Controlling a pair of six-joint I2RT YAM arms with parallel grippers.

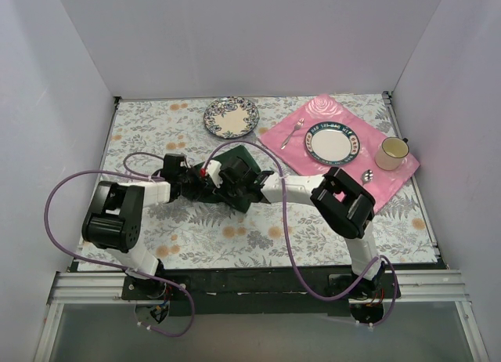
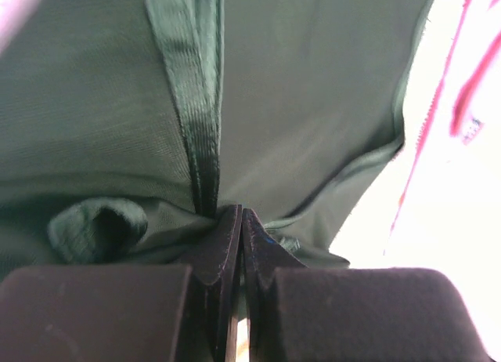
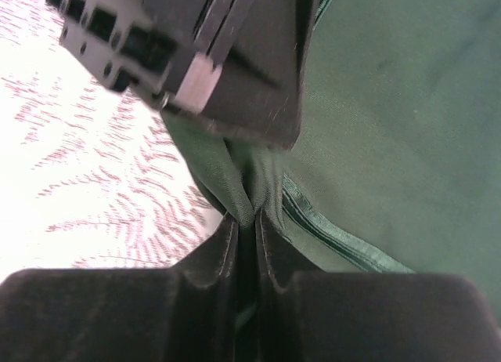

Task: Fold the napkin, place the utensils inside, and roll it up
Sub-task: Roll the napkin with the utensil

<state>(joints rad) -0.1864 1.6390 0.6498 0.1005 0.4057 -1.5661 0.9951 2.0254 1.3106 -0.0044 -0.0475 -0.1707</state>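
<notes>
Green cloth fills both wrist views. Notes run from the left of the table to the right.

- Left arm reaches in from the near-left corner toward the table's middle. Left gripper: jaws pressed together, with a bunched fold of the napkin nipped at the tips. A stitched hem runs straight down into the pinch.
- The napkin lies at mid-table on the leaf-patterned tablecloth, mostly hidden under the two wrists in the top view. One dark corner shows behind them. Its far-right edge sits near the corner of the pink placemat; contact cannot be told.
- Right gripper: jaws drawn nearly together, squeezing a gathered ridge of the same cloth. The left gripper's black body sits just beyond its tips, so the two grips are close together.
- A floral-rimmed plate sits behind the napkin, apart from it.
- On the placemat at far right: a silver fork, a teal-rimmed plate, a silver spoon and a cream cup.
</notes>
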